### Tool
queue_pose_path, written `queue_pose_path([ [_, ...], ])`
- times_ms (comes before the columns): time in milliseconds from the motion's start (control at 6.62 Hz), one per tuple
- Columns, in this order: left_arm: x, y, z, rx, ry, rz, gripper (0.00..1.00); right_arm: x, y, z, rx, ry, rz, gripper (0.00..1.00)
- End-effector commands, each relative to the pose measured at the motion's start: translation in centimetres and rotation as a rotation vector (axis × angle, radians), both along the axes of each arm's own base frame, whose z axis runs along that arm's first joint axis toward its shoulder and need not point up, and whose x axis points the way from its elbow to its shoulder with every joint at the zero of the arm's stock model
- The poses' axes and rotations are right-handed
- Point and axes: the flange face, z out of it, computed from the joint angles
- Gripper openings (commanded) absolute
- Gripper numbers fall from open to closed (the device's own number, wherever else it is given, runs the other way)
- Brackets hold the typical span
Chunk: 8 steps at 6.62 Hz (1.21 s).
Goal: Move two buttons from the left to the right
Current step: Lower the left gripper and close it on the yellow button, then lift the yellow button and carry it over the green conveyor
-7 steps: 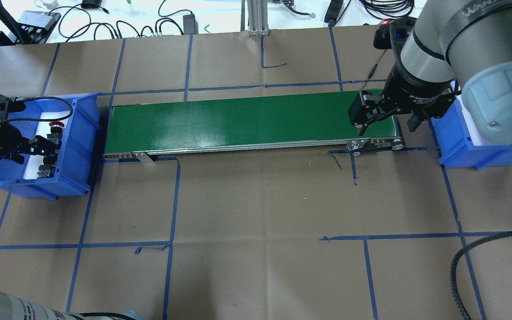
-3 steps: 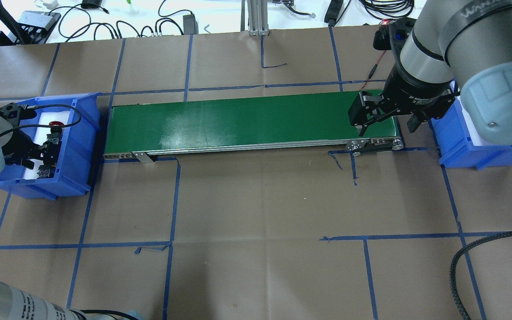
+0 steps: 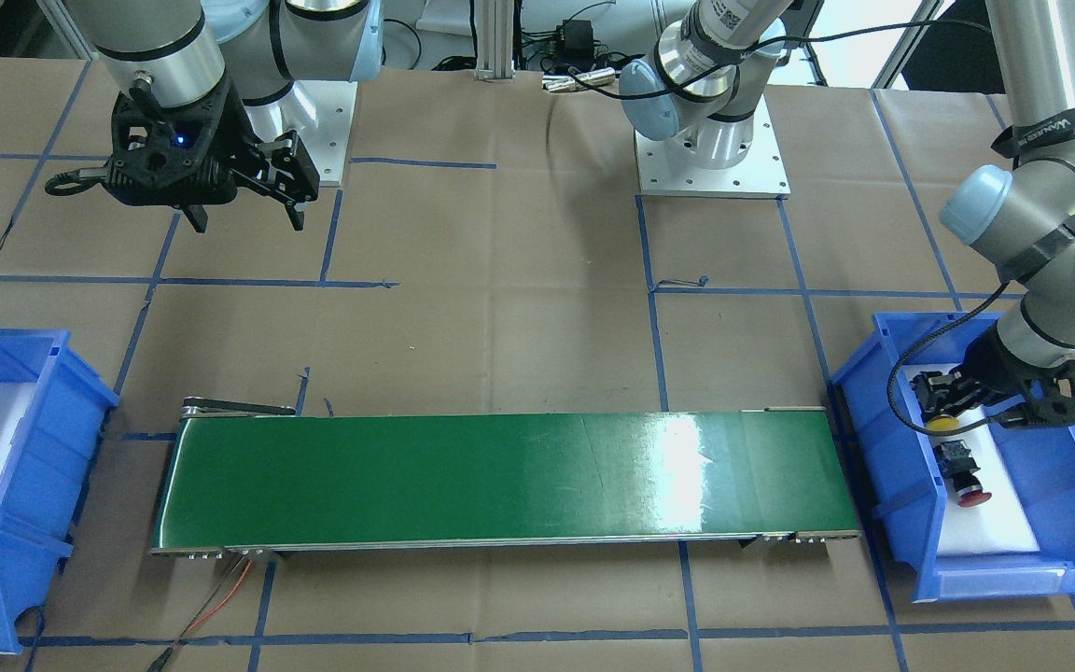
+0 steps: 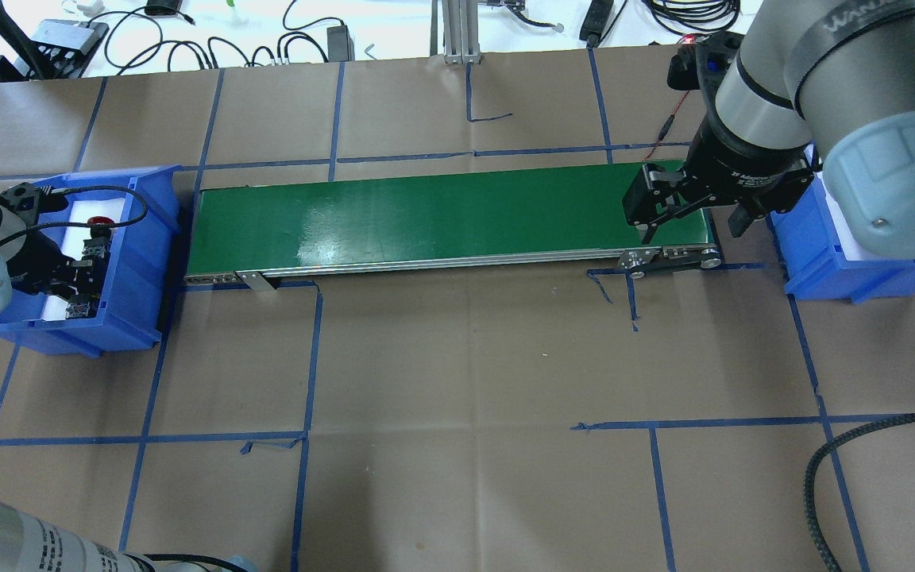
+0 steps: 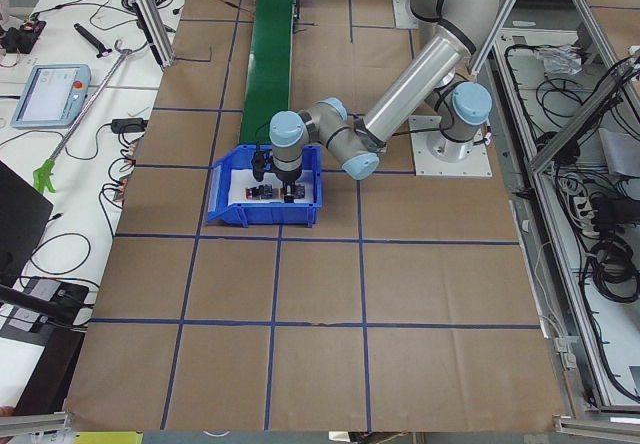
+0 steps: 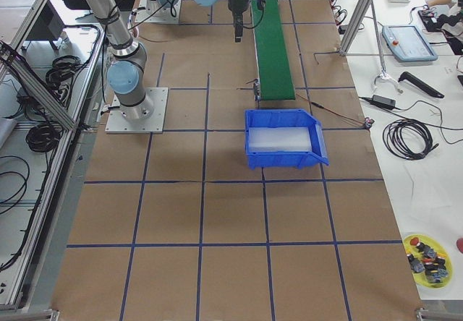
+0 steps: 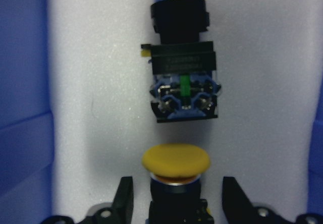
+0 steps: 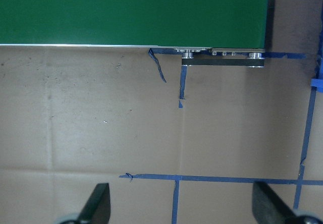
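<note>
Left claw (image 7: 177, 198) is held apart inside the left blue bin (image 4: 144, 238), fingers straddling the yellow button (image 7: 175, 161) with gaps on both sides. Red button (image 7: 181, 72) is laid at its 12 o'clock. Green belt (image 4: 442, 218) is set at the bin's 3 o'clock. Right claw (image 4: 696, 226) is spread, empty, above the tabletop (image 4: 465, 381) near the belt's right end, beside the right blue bin (image 4: 823, 274).

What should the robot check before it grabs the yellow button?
1. Left pincer open: ok, jaws apart.
2. Yellow button between the jaws: ok, one jaw on each side.
3. Jaws gripping it: not ok, gaps show on both sides.
4. Red button out of the way: ok, it lies apart, beyond the yellow cap.
5. Right pincer open: ok, hovering near the green belt's end.
</note>
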Motion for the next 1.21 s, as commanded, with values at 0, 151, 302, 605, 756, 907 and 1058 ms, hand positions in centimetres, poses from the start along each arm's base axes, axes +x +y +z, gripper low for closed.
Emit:
queue_pose_path([
  [0, -0.1, -0.4, 5.5, -0.071, 0.009, -0.007, 0.02, 0.0, -0.7, -0.8, 0.016, 0.003, 0.001, 1.0],
  [151, -0.6, 0.4, 9.4, -0.056, 0.016, -0.005, 0.02, 0.0, -0.7, -0.7, 0.011, 0.003, 0.001, 1.0],
  [302, -0.9, 0.8, 13.2, -0.03, 0.032, -0.004, 0.02, 0.0, -0.8, -0.5, 0.003, 0.001, 0.001, 1.0],
  [605, -0.8, -0.2, 15.1, -0.006, 0.048, -0.003, 0.02, 0.0, -0.8, -0.5, 0.002, 0.0, -0.001, 1.0],
  [756, -1.0, -1.1, 14.5, -0.003, 0.063, 0.004, 0.02, 0.0, -0.7, -0.7, 0.006, 0.001, -0.001, 1.0],
  [907, -4.3, -2.4, 14.6, -0.005, 0.06, 0.0, 0.02, 0.0, -0.8, -0.4, 0.0, 0.001, 0.001, 1.0],
  [1058, -9.7, -4.1, 14.8, -0.001, 0.058, 0.014, 0.02, 0.0, -0.8, -0.5, 0.002, 0.001, 0.001, 1.0],
])
